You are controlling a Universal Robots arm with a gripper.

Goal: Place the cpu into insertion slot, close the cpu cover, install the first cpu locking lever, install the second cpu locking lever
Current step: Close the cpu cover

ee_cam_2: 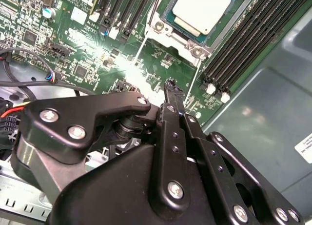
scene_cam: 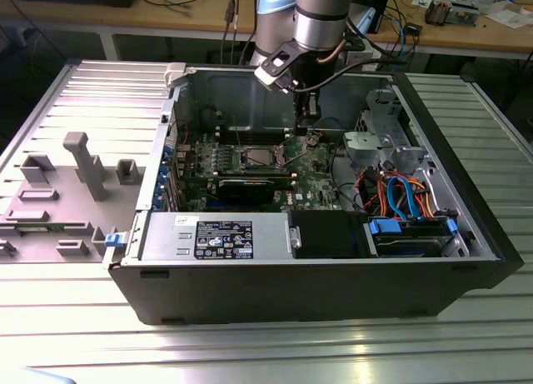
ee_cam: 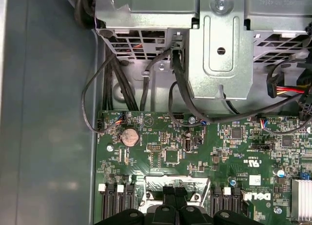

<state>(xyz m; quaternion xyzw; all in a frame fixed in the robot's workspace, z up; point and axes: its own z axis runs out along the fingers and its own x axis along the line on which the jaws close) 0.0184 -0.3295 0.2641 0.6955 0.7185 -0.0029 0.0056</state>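
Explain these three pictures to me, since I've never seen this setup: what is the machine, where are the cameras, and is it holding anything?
The machine is one grey robot arm that ends in a black two-fingered gripper. The exterior view is taken from a camera off the arm. It shows a dark, open computer case lying on a ribbed metal table, with the arm reaching down inside. Both wrist views come from cameras riding on the arm, and they look at the green circuit board inside the case. In the second wrist view, the small square cpu with a silvery metal top sits in the square, metal-rimmed insertion slot. The gripper hangs close to that slot with its fingers shut together, and I see nothing held between them.
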